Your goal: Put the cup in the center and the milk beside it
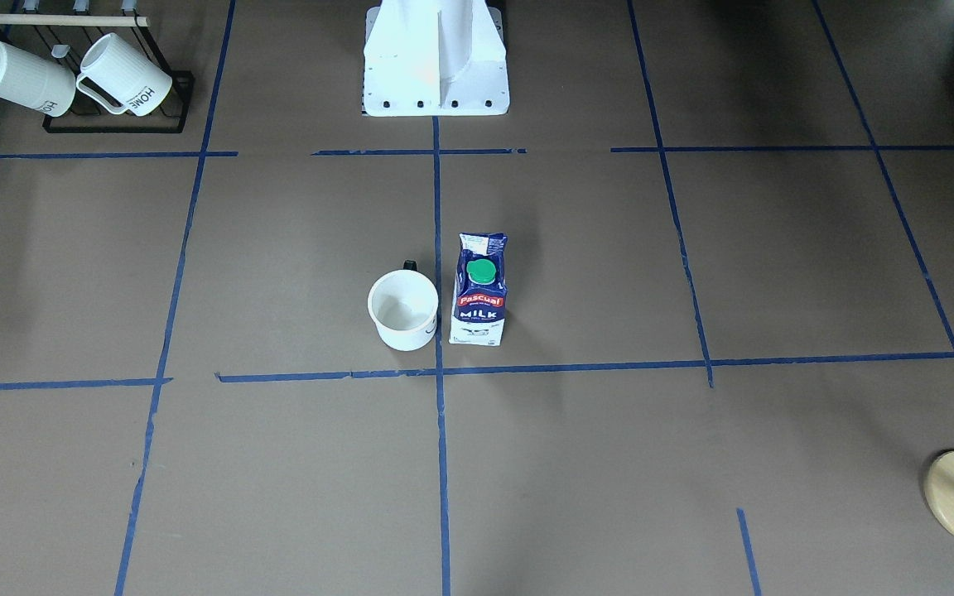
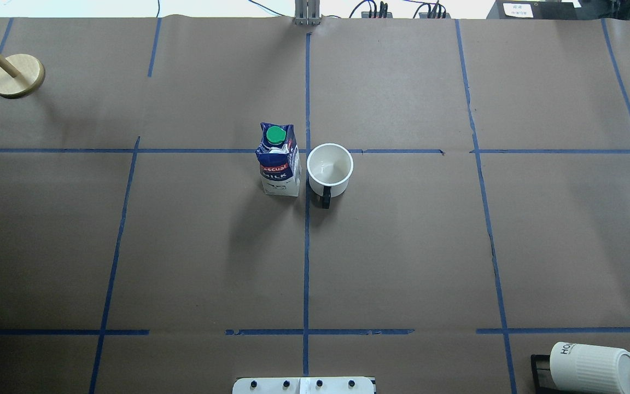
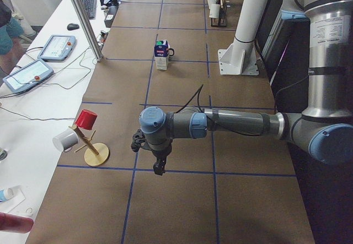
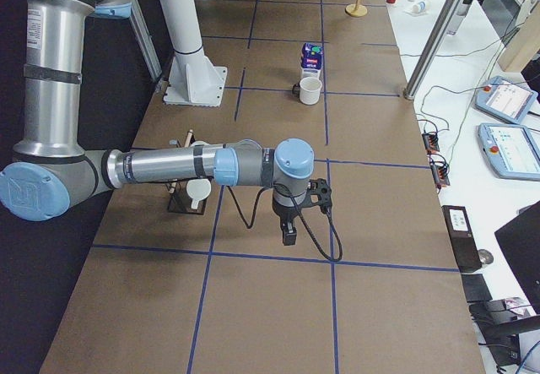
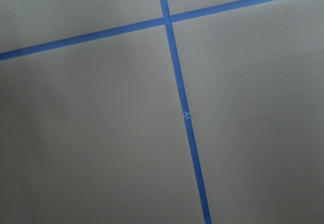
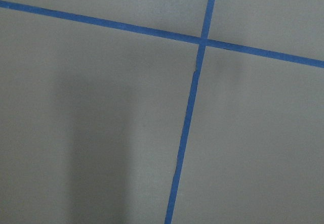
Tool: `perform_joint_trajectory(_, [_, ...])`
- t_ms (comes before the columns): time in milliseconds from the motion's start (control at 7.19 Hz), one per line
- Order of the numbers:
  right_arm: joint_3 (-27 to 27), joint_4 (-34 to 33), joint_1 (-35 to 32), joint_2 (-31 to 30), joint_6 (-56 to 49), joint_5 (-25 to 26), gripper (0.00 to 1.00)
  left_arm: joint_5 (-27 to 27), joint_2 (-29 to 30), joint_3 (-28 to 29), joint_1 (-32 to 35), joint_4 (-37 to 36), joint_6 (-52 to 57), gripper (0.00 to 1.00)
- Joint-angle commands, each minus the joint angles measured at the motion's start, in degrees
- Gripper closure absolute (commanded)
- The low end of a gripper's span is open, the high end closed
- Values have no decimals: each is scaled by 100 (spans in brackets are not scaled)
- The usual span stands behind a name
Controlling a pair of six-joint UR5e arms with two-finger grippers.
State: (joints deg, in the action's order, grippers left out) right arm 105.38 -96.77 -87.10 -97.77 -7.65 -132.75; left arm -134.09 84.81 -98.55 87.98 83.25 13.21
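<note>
The white cup (image 1: 402, 310) stands upright just beside the blue tape crossing (image 1: 440, 371) at the table's center, its black handle toward the robot. It also shows from overhead (image 2: 330, 169). The milk carton (image 1: 479, 290) with its green cap stands upright close beside the cup, across the tape line (image 2: 278, 161). My left gripper (image 3: 160, 164) hangs over bare table far from both, seen only in the left side view; I cannot tell whether it is open. My right gripper (image 4: 288, 230) likewise shows only in the right side view. Both wrist views show only tape lines.
A black rack (image 1: 117, 124) with two ribbed "HOME" mugs sits at the corner on the robot's right. A wooden mug tree (image 2: 17, 75) stands at the far left corner, holding a red cup and a pale cup (image 3: 66, 139). The robot's white base (image 1: 436, 66) stands at the near edge.
</note>
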Motion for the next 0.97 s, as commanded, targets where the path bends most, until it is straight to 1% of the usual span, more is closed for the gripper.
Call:
perform_joint_trajectory(0, [0,0,0,4,0,-5,0,-12,0,-6,0,-2,-2,0])
perform_joint_trajectory(835, [44,0,9,4,9,-14,0,-21,9,-15,0,16,-2,0])
